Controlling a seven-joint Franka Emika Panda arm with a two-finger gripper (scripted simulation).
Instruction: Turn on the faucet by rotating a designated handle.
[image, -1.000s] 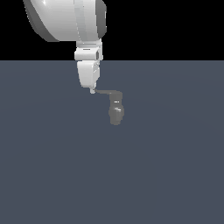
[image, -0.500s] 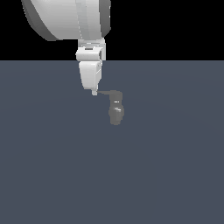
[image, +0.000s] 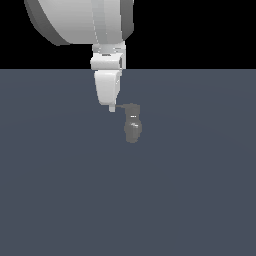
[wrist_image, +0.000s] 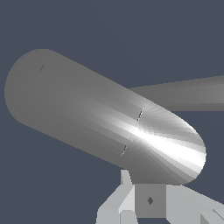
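Your pincer (image: 112, 107) sits at the free end of the handle (image: 121, 106), probably to push it round, though you can't tell its opening from these views, and the faucet (image: 132, 127) stands just beyond on the floor (image: 200, 190).

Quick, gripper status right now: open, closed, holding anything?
Gripper: at the free end of the faucet handle; open or closed cannot be told, and no grasp is visible.

Slate-grey floor (image: 200, 200), black backdrop (image: 200, 30)
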